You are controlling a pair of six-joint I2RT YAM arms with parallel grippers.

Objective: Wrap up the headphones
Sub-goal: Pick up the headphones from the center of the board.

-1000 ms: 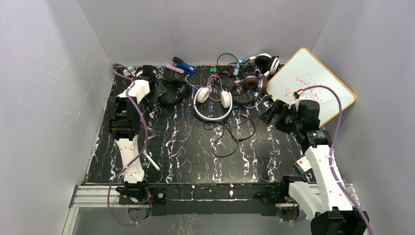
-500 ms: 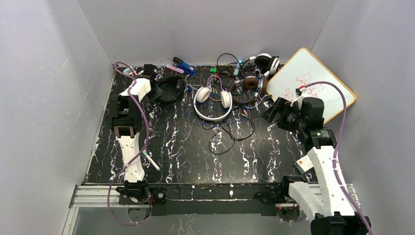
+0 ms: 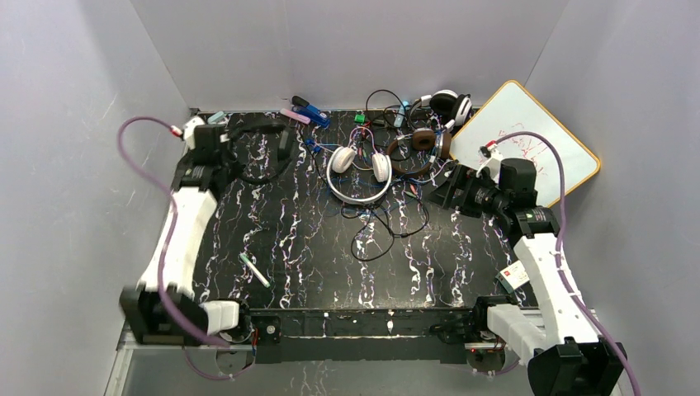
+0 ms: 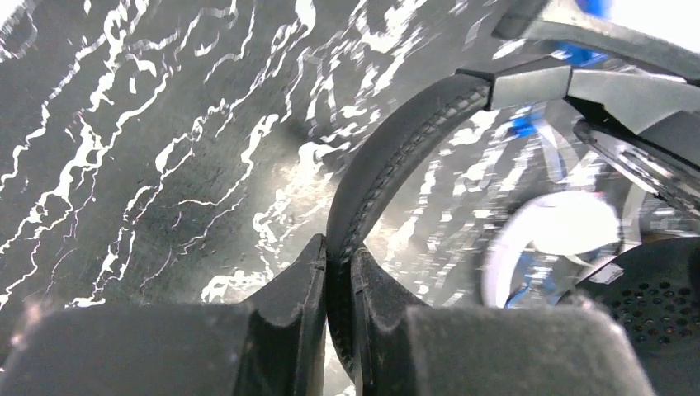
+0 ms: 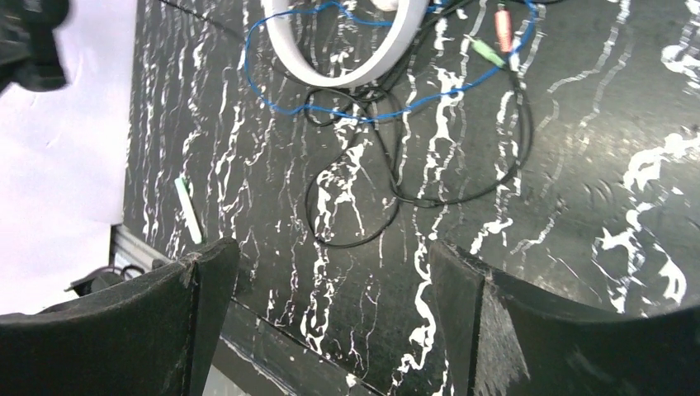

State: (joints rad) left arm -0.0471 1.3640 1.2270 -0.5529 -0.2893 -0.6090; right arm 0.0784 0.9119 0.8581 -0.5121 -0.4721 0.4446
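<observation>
The all-black headphones (image 3: 284,142) are held up above the back left of the mat. My left gripper (image 3: 226,158) is shut on their padded headband (image 4: 396,157), which runs up between the jaws (image 4: 338,256). The white headphones (image 3: 359,175) lie at mid-back, with black and blue cords (image 3: 381,224) tangled in front of them. The brown-cupped headphones (image 3: 421,140) lie just behind them to the right. My right gripper (image 3: 442,194) hangs open to the right of the white pair; its wrist view shows the white band (image 5: 347,58) and a black cord loop (image 5: 413,198) beyond the empty gripper (image 5: 330,280).
A whiteboard (image 3: 528,140) leans at the back right behind the right arm. A black-and-white headset (image 3: 446,103) and a blue stapler (image 3: 309,111) sit along the back edge. A pen (image 3: 254,271) lies near the front left. Walls close in on both sides.
My left gripper has shut on the black headband, and the left arm has risen, lifting the black headphones. The right gripper has edged left, staying open.
</observation>
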